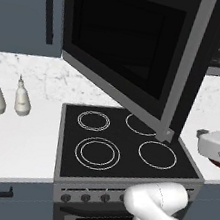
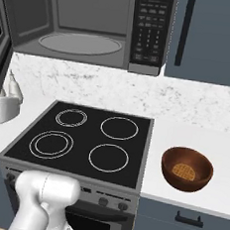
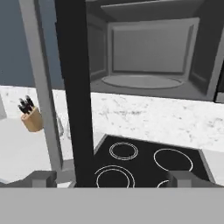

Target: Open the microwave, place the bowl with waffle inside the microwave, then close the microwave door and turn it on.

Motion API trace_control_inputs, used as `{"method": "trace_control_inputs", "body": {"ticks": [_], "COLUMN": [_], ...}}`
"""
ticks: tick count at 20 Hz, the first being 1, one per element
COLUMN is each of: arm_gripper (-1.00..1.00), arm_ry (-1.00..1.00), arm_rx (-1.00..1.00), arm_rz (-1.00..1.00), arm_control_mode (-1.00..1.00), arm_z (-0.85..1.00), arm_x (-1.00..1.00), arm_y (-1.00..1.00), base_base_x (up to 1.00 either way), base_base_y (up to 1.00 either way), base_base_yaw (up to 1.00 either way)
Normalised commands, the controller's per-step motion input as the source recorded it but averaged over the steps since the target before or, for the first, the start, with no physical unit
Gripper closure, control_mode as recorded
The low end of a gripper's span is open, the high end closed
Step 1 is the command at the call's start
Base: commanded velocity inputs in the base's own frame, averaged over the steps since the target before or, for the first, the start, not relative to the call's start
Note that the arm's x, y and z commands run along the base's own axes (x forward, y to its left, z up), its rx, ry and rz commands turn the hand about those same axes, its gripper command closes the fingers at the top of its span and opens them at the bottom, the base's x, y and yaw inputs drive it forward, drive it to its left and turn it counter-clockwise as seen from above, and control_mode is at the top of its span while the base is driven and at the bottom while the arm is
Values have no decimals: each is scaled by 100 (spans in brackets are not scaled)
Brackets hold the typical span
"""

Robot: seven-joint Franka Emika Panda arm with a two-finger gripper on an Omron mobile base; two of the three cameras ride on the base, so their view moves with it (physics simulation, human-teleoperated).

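While microwave door [image 3: 74, 96] hangs open before spread claw [image 3: 111, 179] | bowl [image 2: 187, 169] right of stove [image 2: 82, 141]

stovetop [image 2: 85, 134], two bottles [image 1: 8, 96], knife block [image 3: 30, 116]

The microwave door [image 1: 127, 49] hangs swung out over the stovetop [image 1: 126, 145], blocking the upper middle of the left base view. The microwave [image 2: 86, 24] cavity stands bare at upper left of the right base view, above the unobstructed burners.
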Motion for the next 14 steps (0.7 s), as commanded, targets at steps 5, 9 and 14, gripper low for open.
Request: {"method": "trace_control_inputs", "body": {"ticks": [5,9,14], "arm_gripper": [-100,-100,-100], "arm_ry": [0,-5,-8], "arm_rx": [7,11,11], "arm_rz": [64,50,24], "arm_control_mode": [-100,-100,-100], "arm_z": [-10,-4,0], "arm_x": [76,97,92], "arm_y": [-51,-21,5], "base_base_x": [0,0,0], "base_base_y": [0,0,0], "base_base_yaw": [0,0,0]}}
